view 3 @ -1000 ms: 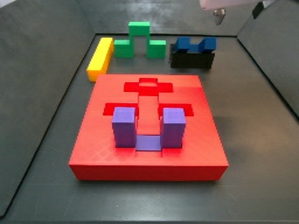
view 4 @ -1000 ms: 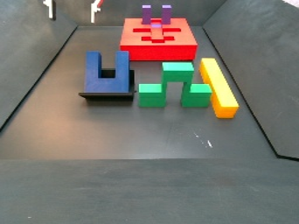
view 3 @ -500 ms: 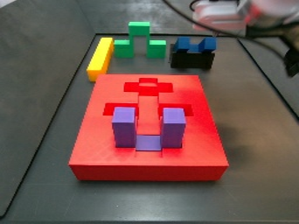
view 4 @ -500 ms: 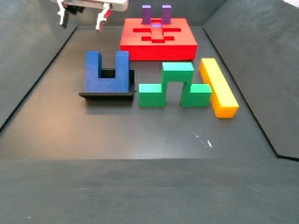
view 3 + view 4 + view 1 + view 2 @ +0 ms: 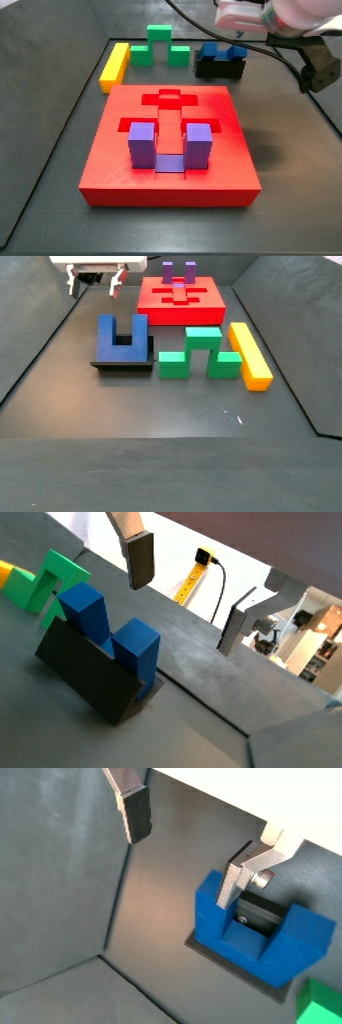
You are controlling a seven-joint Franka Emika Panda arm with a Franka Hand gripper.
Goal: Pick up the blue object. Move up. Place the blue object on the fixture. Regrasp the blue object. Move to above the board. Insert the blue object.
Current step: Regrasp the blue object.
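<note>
Wrist views show my gripper (image 5: 194, 843) with jaws apart and empty, one finger (image 5: 139, 560) above the blue object (image 5: 112, 636), which rests on the fixture (image 5: 87, 678); side views show my gripper (image 5: 95, 280) raised near that blue object (image 5: 122, 338), and the board (image 5: 170, 145) holding a purple block (image 5: 168, 146).

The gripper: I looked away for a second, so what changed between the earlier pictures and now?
The gripper has come down and in toward the blue object, still open and holding nothing; in a side view it now hangs near it. The blue object stays on the fixture, untouched. The board, purple block, green block and yellow bar have not moved.
</note>
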